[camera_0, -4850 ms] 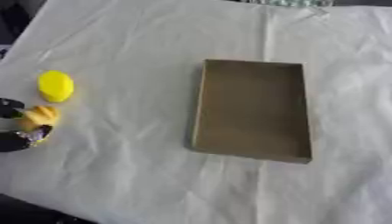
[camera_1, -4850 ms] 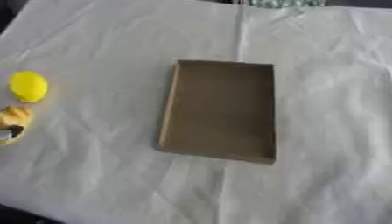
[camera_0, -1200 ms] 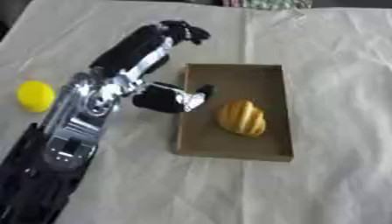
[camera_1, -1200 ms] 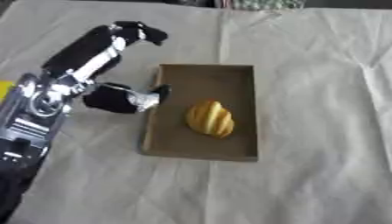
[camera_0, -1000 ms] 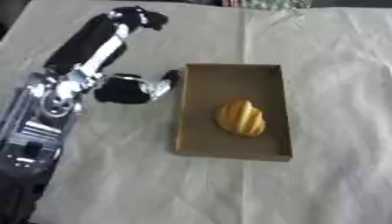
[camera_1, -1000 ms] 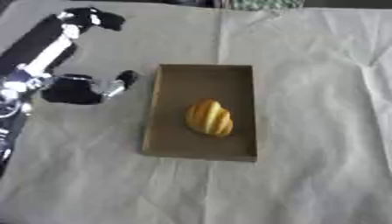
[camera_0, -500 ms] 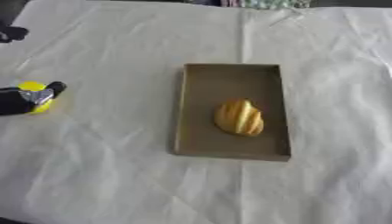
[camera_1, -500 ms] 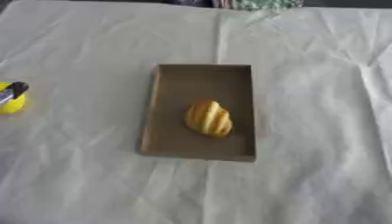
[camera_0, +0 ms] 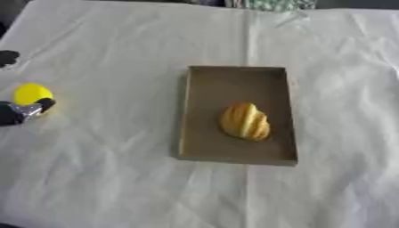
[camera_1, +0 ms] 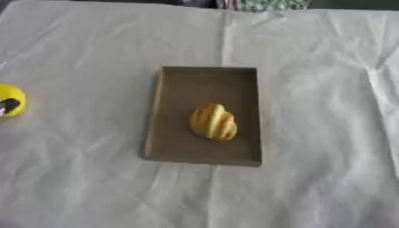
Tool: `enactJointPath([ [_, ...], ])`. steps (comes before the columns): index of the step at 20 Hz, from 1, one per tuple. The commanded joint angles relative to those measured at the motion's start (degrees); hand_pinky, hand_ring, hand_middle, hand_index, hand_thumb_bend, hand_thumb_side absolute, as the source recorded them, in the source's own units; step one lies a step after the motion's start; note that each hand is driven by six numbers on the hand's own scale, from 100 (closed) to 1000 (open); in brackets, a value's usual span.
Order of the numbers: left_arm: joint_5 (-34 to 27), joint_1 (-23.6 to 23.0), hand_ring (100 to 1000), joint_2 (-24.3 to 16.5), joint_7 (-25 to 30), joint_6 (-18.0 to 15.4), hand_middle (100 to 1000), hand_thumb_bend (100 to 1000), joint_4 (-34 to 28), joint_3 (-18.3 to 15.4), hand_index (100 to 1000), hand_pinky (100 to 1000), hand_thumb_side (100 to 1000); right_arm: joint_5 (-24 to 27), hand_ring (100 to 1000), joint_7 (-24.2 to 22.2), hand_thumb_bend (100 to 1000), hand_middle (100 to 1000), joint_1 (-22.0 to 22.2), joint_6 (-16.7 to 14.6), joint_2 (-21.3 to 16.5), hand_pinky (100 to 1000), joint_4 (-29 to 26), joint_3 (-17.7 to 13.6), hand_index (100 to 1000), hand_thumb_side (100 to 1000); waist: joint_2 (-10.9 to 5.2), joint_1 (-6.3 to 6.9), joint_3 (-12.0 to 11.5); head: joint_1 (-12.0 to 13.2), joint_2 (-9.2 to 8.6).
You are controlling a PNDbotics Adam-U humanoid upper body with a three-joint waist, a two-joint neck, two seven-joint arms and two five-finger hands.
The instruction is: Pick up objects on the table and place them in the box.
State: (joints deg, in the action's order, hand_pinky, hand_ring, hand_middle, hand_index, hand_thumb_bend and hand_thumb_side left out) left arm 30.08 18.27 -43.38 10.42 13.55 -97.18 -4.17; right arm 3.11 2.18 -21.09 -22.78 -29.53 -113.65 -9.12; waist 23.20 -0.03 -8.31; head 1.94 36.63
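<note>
**Left hand at the yellow ball, pastry in the box**

My left hand shows only at the 9 o'clock edge of the left eye view — a black and silver tip or two, lying against the lower side of the yellow ball. Another dark bit of that hand shows higher on the same edge. So little of the hand is in sight that I cannot tell whether my fingers are spread, pressed together or pinching the ball. My right hand shows in neither view.

The ball sits on the white cloth, well apart from the box, out toward 9 o'clock from it.

The box is a shallow brown tray near the middle of the cloth, its long sides running from 12 to 6 o'clock. Inside it lies a golden ridged pastry, near the middle of the floor — clear of the walls.
</note>
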Motion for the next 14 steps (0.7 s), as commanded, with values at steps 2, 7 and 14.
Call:
enactJointPath([
  [2,0.65,1.6,889,-2.69,-0.61,1.01,813,631,3.55,-1.0,920,942,409,-0.01,836,0.04,100,702,-0.41,0.08,-1.39,908,-0.94,-0.33,853,559,-1.15,0.13,0.13,0.27,-0.86],
  [7,0.42,3.25,888,-2.6,0.44,1.14,813,639,9.83,0.17,920,940,398,0.19,837,-0.1,100,702,-0.52,0.2,-1.16,909,-0.94,-0.21,853,559,-1.03,0.21,0.35,0.64,-0.87],
  [14,0.0,7.97,872,-1.13,0.15,-0.68,792,622,16.31,2.91,919,927,398,0.43,838,-0.55,100,701,-0.66,0.32,-0.82,910,-0.94,0.03,854,560,-0.85,0.13,0.67,1.24,-0.92],
])
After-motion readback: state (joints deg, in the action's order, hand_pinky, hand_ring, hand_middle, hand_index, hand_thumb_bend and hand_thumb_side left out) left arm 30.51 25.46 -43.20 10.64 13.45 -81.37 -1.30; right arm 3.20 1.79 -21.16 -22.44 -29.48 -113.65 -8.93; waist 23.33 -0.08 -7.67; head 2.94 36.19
